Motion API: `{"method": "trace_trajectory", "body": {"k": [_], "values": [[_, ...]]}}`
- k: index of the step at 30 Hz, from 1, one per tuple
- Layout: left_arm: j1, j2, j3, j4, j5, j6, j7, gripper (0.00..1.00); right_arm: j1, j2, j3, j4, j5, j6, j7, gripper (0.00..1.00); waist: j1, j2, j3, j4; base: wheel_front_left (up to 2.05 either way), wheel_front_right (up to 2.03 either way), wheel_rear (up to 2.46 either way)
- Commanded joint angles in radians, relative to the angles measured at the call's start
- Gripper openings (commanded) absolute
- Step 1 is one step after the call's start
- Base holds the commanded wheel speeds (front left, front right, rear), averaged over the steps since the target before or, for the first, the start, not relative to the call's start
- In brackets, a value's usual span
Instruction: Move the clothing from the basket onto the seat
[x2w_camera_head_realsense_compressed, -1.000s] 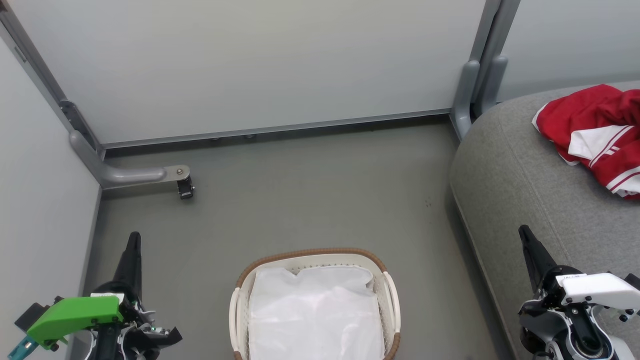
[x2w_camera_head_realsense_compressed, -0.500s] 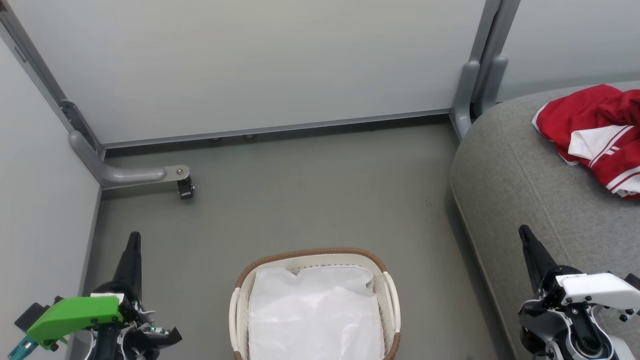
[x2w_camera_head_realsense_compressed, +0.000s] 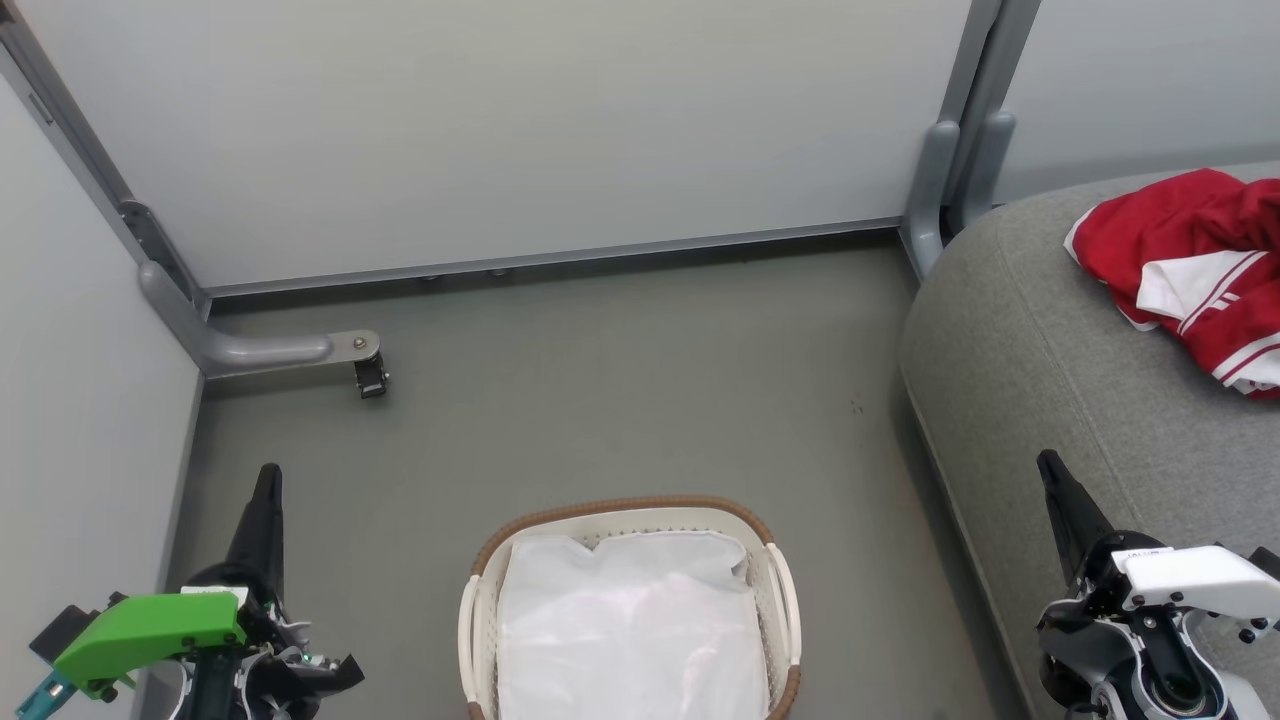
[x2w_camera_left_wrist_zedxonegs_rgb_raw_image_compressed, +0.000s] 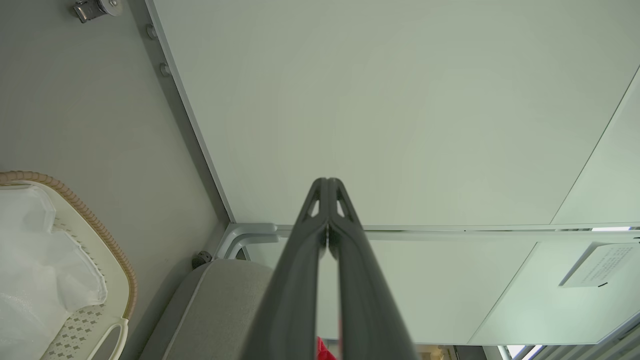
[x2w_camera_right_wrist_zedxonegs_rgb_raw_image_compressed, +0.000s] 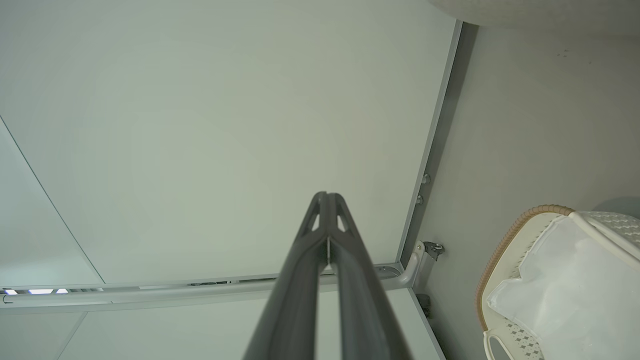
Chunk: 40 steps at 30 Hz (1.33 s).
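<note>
**Head view.** My left tool (x2w_camera_head_realsense_compressed: 267, 482) and right tool (x2w_camera_head_realsense_compressed: 1050, 468) hang low, each with its fingers pressed together on nothing. The clothing (x2w_camera_head_realsense_compressed: 1190, 260) lies on the seat (x2w_camera_head_realsense_compressed: 1020, 380). The basket (x2w_camera_head_realsense_compressed: 630, 505) shows a white sheet (x2w_camera_head_realsense_compressed: 630, 620) alone. Hazard: a dip into the basket would likely pinch that sheet and drag it, or the light basket, across the floor (x2w_camera_head_realsense_compressed: 600, 380).

**Left wrist view.** The fingertips meet before the wall panel (x2w_camera_left_wrist_zedxonegs_rgb_raw_image_compressed: 400, 110), with the basket rim at left and the seat corner below. A blind swing could clip either.

**Right wrist view.** Tips closed, basket at lower right — I cannot tell whether any red piece hides beneath the sheet.
</note>
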Motion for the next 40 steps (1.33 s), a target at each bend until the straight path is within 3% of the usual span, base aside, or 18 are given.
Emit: {"method": "trace_trajectory", "body": {"k": [1, 40], "values": [[-0.011, 0.002, 0.005, -0.001, 0.003, -0.005, -0.001, 0.00, -0.006, -0.006, -0.002, -0.004, 0.004, 0.000, 0.003, 0.00, 0.0000, 0.0000, 0.000, 0.000, 0.00, 0.00, 0.00], [-0.011, 0.000, 0.007, -0.001, 0.006, -0.005, 0.003, 0.00, -0.006, -0.006, -0.002, -0.004, 0.004, 0.000, 0.003, 0.00, 0.0000, 0.0000, 0.000, 0.000, 0.00, 0.00, 0.00]]}}
